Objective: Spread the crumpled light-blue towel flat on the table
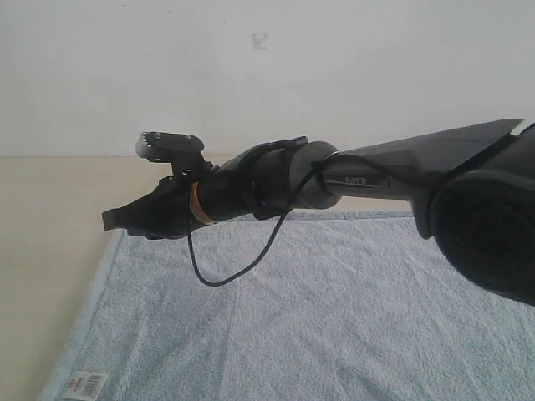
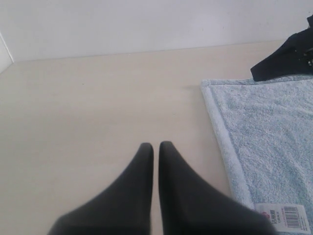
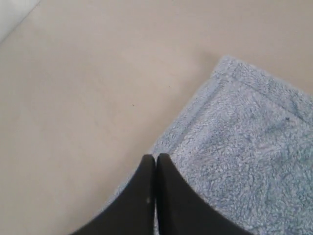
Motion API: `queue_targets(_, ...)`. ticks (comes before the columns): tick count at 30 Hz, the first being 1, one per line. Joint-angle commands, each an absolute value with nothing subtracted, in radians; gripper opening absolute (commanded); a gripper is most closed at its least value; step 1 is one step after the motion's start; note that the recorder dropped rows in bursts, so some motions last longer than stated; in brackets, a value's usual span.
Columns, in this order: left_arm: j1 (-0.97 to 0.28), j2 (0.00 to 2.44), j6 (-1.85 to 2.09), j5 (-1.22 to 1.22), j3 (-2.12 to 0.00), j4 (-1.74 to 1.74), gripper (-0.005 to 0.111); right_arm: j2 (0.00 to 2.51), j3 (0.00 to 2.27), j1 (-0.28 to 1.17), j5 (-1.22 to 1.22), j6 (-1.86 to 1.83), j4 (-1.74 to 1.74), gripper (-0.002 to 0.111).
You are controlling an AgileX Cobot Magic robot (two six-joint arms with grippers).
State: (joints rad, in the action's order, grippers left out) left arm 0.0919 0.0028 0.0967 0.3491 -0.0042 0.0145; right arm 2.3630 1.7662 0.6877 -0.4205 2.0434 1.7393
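The light-blue towel lies spread out over the table, its white label at the near left corner. My right gripper reaches across from the right and hovers over the towel's far left corner, shut with nothing held. In the right wrist view its fingertips sit above the hemmed edge of the towel. My left gripper is over bare table beside the towel's left edge, shut and empty. The label and the right gripper show in that view too.
A white wall rises behind the table's far edge. Bare beige table stretches left of the towel. The right arm's black cable hangs in a loop just above the towel.
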Motion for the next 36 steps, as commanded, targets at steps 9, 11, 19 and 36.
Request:
queue_targets(9,0.095,0.000,0.099,0.341,0.000,0.014,0.004,2.193,1.571,1.059,0.835,0.740,1.457,0.000)
queue_targets(11,0.095,0.000,0.099,0.341,0.000,0.014,0.004,2.197,1.608,1.030,0.779,0.478,1.076,0.000)
queue_targets(19,0.095,0.000,0.099,0.341,0.000,0.014,0.004,2.265,1.842,0.762,0.490,-0.341,-0.481,0.000)
queue_targets(36,0.095,0.000,0.099,0.341,0.000,0.014,0.004,2.531,2.084,0.715,0.646,-0.325,-0.493,0.000)
